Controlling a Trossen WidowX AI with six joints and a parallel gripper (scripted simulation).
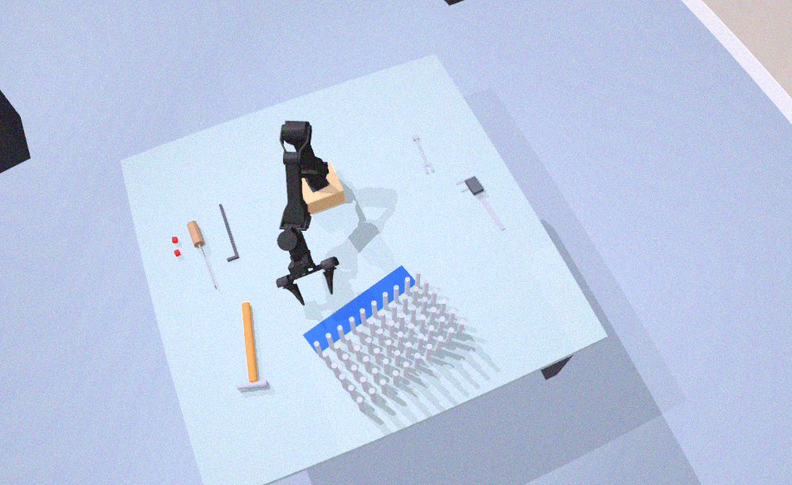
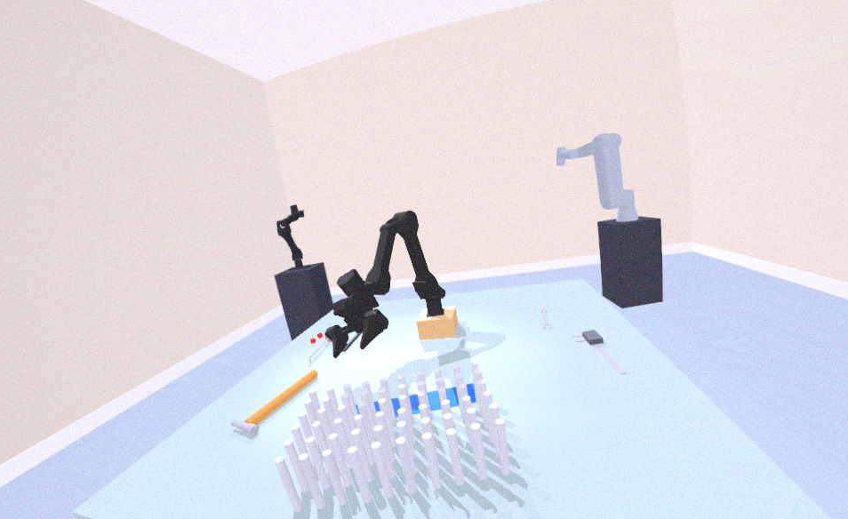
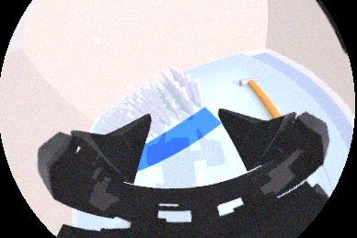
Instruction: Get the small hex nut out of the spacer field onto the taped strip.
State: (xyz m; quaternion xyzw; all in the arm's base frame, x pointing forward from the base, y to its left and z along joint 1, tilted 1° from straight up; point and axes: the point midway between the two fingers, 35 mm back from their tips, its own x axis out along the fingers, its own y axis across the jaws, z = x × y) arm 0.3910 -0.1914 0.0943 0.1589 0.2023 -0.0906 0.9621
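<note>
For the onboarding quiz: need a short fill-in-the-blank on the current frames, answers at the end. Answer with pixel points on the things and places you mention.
1. The strip [image 1: 358,308] [image 2: 436,400] [image 3: 181,137] in front of the spacers [image 1: 396,352] [image 2: 375,445] [image 3: 172,94] is colored ____.
2. The hammer's handle [image 1: 249,340] [image 2: 283,396] [image 3: 263,98] is colored ____.
3. The gripper [image 1: 318,300] [image 2: 349,352] [image 3: 185,114] has its fingers standing ____, holding nothing.

Missing words: blue; orange; open

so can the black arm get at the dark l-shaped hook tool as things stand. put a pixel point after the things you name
Probably yes: the black gripper [image 1: 318,299] [image 2: 348,352] [image 3: 185,114] is open and holds nothing, and the dark L-shaped hook tool [image 1: 228,232] lies outside the spacers.
</note>
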